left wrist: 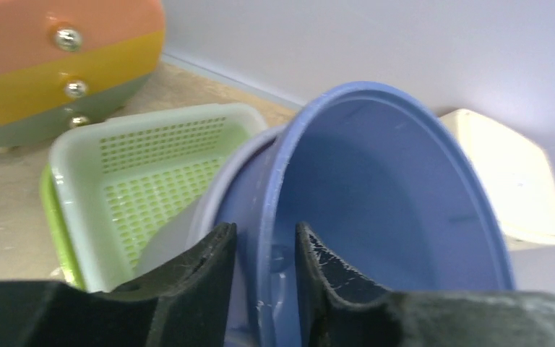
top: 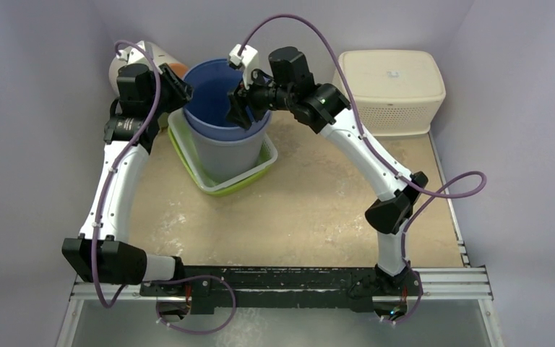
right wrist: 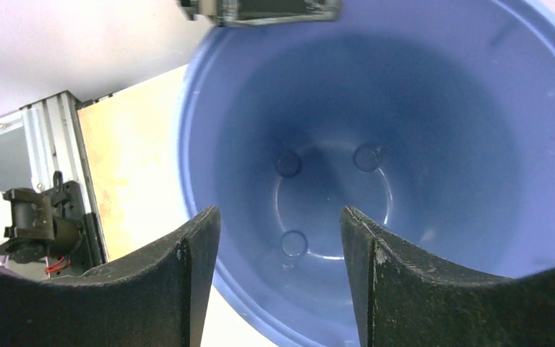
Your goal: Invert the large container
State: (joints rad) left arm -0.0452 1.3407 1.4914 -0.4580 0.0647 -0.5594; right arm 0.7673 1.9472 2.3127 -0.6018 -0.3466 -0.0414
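The large container (top: 213, 90) is a blue bucket nested in a greyish bucket. It stands mouth up, tilted, inside a green basket (top: 213, 184). My left gripper (top: 179, 90) is at its left rim. In the left wrist view the bucket's rim (left wrist: 278, 166) runs between the gripper's (left wrist: 266, 235) two fingers with a small gap on each side, so it is open. My right gripper (top: 237, 112) hangs over the near right rim, part open. The right wrist view looks down into the bucket (right wrist: 332, 173), with nothing touching the right gripper (right wrist: 280, 217).
A cream lidded box (top: 390, 83) sits at the back right, also seen in the left wrist view (left wrist: 509, 181). An orange, yellow and grey striped object (top: 160, 59) stands behind the left arm (left wrist: 58, 58). The perforated green basket (left wrist: 79, 155) holds the bucket. Walls close in the table.
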